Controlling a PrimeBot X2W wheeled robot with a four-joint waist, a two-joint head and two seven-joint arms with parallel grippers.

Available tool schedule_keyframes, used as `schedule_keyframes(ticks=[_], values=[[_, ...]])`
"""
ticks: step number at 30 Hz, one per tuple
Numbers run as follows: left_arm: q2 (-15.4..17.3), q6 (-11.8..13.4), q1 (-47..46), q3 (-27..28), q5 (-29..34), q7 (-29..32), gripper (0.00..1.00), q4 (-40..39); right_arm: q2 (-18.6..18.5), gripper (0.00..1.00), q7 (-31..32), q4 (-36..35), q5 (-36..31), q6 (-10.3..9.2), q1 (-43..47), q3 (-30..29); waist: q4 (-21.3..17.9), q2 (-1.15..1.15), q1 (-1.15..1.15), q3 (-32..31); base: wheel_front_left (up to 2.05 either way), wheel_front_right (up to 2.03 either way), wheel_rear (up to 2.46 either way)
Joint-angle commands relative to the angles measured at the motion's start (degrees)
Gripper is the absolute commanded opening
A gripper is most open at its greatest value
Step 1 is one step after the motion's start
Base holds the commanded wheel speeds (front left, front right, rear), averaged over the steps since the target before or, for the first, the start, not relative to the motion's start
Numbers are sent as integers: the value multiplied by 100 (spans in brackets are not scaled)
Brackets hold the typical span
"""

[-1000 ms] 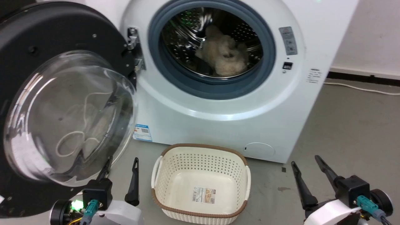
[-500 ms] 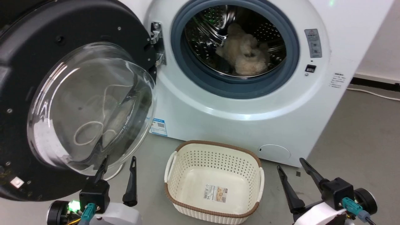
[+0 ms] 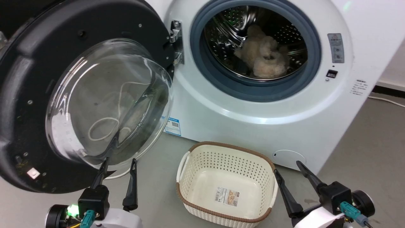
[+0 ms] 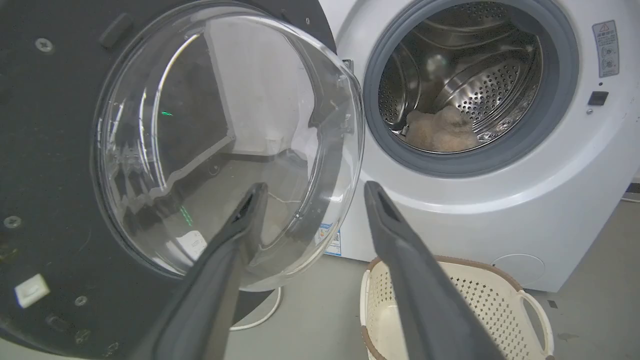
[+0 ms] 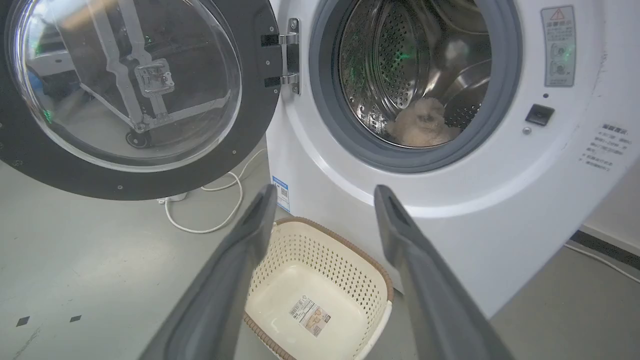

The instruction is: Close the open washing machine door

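Observation:
The round black washing machine door [image 3: 22,104] [image 4: 45,150] [image 5: 250,130] hangs wide open at the left, its clear glass bowl [image 3: 107,101] bulging toward me, held by a metal hinge [image 3: 175,42]. The white washing machine [image 3: 253,107] [image 5: 500,200] shows its steel drum [image 3: 234,22] with a fluffy beige item [image 3: 264,60] inside. My left gripper [image 3: 118,163] [image 4: 312,190] stands open just below the door's glass bowl, holding nothing. Low at the right, my right gripper [image 3: 288,166] [image 5: 325,192] is open and empty in front of the machine.
A cream perforated laundry basket [image 3: 190,177] [image 5: 370,280] with a brown rim sits on the grey floor between my grippers. A white cable [image 5: 220,210] loops on the floor under the door. Bare floor [image 3: 373,133] lies to the right of the machine.
The whole head view has shifted right, so the camera has turned left. Both grippers keep their open pose at the bottom of the view.

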Motion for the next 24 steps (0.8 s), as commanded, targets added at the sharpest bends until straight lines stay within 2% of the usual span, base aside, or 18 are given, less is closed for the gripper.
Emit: schedule_keyframes(ticks=[1, 24], values=[[38, 29, 62, -10, -34, -52, 100, -30, -38, 100, -46, 31, 55, 3, -116, 33, 35, 0, 0, 2, 0, 0, 0], [72, 59, 142, 11, -90, -328, 100, -9, -89, 100, -320, 275, 105, 4, -167, 329, 589, 0, 0, 2, 0, 0, 0]])
